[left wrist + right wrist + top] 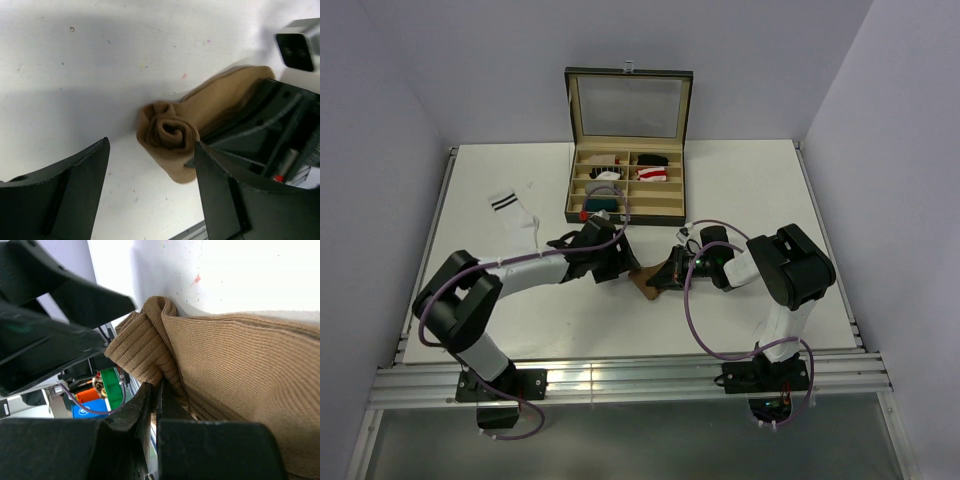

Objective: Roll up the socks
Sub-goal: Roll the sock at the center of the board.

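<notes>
Only the top view takes in the white sock [515, 218], flat on the table [750, 190] at the far left, and the open box [625, 185] at the far side. In it the tan sock [644, 283] is just a scrap between the arms, near the middle. The left wrist view gives its shape: one end wound into a loose spiral, the rest trailing flat. The left gripper [150, 150] stands wide, a finger either side of the roll, grasping nothing. The right gripper [156, 395] is clenched on the sock's ribbed fabric.

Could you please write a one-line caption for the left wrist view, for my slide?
Open left gripper straddling the half-rolled tan sock on the white table, the right gripper pinching it right beside the roll.
</notes>
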`<state>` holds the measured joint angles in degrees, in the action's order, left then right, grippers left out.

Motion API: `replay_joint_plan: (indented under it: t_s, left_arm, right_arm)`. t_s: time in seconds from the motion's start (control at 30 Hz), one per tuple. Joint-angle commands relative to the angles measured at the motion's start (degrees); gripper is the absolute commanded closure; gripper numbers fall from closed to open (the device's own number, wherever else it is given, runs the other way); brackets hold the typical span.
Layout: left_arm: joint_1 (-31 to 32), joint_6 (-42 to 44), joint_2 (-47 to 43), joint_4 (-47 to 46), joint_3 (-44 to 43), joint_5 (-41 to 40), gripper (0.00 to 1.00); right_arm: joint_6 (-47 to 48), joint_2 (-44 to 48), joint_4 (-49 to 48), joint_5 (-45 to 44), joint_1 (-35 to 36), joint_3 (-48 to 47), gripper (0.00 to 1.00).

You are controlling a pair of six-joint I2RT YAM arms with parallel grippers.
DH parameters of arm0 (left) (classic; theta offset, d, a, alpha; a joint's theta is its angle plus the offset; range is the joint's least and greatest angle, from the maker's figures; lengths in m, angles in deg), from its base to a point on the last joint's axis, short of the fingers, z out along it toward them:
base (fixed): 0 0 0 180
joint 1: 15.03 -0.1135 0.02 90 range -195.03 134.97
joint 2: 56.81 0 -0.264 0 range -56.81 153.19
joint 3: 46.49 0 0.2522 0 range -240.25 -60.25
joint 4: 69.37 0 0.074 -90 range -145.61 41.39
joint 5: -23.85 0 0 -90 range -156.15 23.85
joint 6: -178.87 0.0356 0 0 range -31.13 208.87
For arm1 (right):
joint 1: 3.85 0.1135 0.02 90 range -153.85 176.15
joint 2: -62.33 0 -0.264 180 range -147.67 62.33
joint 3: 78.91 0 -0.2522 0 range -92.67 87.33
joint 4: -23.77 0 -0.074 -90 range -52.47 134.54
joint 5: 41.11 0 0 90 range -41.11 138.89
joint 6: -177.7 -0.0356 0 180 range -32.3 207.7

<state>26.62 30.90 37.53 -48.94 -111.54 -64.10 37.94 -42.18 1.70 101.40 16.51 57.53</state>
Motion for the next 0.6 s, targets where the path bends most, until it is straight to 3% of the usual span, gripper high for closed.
replay_joint_plan:
  t_s: [0.0,0.2,0.57]
  left_arm:
    - [0.19,-0.12,-6.45,-5.70,2.59,-1.78,0.26]
    - [0.36,4.79,-4.52,-11.24,3.21,4.89,0.29]
    - [0.45,11.48,0.48,-4.39,1.10,5.60,0.42]
  right_arm:
    - [2.30,-1.93,5.42,-5.40,-0.41,1.15,1.00]
    - [1.94,-2.10,4.90,-5.14,-0.41,1.06,1.00]
    - [2.74,-1.14,6.22,-5.84,-0.41,0.80,1.00]
